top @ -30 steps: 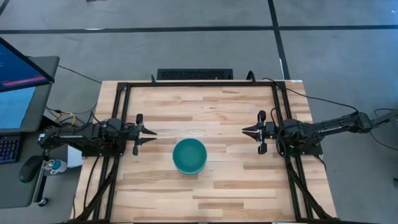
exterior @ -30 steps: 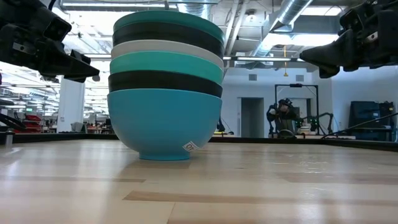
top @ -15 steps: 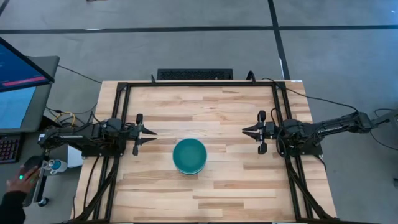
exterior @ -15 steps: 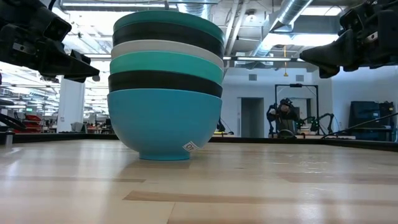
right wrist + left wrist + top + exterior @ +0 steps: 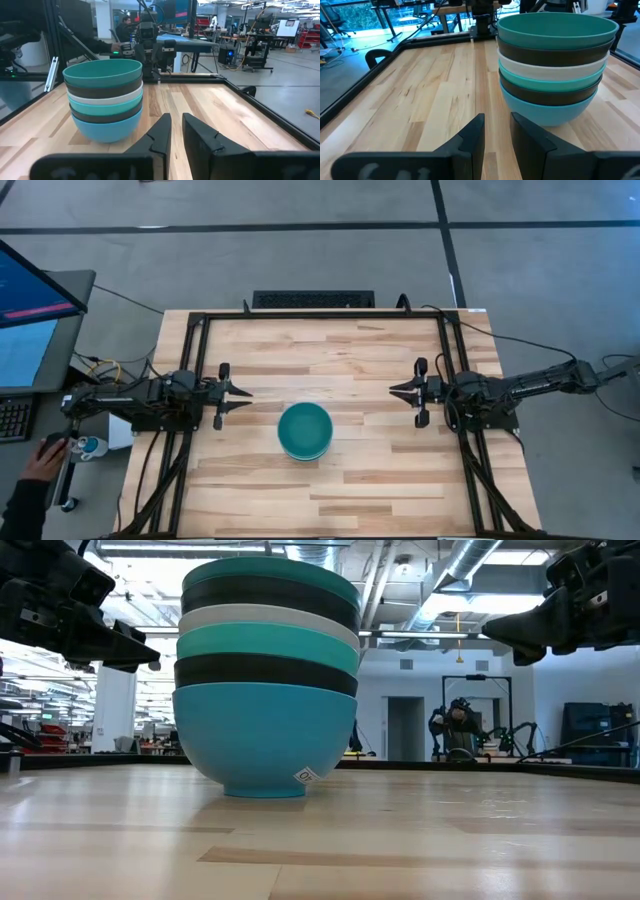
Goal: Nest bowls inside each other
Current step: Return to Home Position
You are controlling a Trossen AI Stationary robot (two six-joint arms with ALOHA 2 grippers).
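Note:
The six bowls stand nested in one stack (image 5: 305, 430) in the middle of the table. From the top they are dark teal, black, white, light cyan, black and blue, and the blue bowl's foot (image 5: 265, 790) rests on the wood. The stack also shows in the left wrist view (image 5: 552, 65) and the right wrist view (image 5: 105, 100). My left gripper (image 5: 245, 400) hovers to the left of the stack and points at it, fingers close together and empty (image 5: 497, 120). My right gripper (image 5: 395, 395) hovers to the right the same way, empty (image 5: 176, 120).
A black frame (image 5: 200, 320) runs along the table's left, far and right sides. A monitor (image 5: 30, 300) and a person's hand on a mouse (image 5: 45, 455) are left of the table. Bare wood (image 5: 330, 350) lies all around the stack.
A person's hand has reached in to the mouse beside the table's left edge. Both arms and the stack have kept still.

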